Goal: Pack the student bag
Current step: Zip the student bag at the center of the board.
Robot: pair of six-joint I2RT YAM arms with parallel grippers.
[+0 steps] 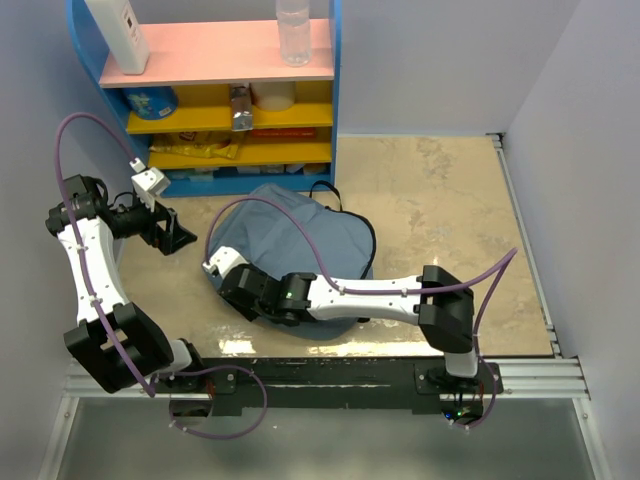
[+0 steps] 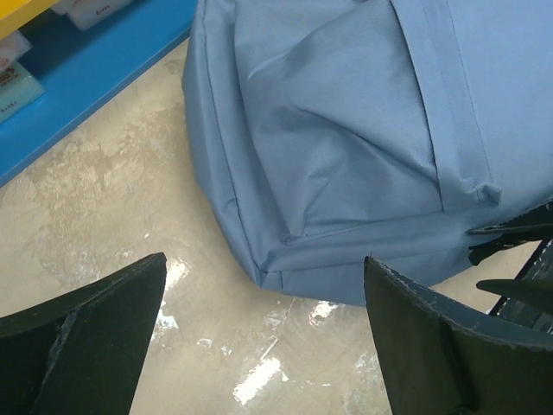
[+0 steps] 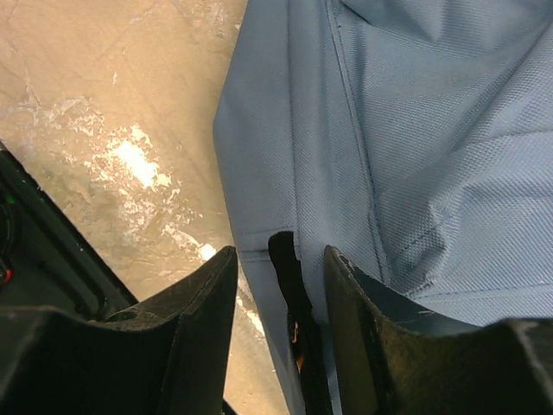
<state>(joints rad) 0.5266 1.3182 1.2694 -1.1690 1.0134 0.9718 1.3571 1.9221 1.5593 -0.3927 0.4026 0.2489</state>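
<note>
The student bag, a large slate-blue fabric backpack, lies flat on the beige table in front of the shelf. My right gripper is at the bag's near-left edge. In the right wrist view its jaws stand partly apart around a black zipper pull on the bag's edge, with a gap on each side. My left gripper hovers left of the bag. It is wide open and empty, facing the bag's corner.
A blue shelf unit with pink and yellow boards stands behind the bag; its base shows in the left wrist view. On top are a clear bottle and a white container. Walls close both sides.
</note>
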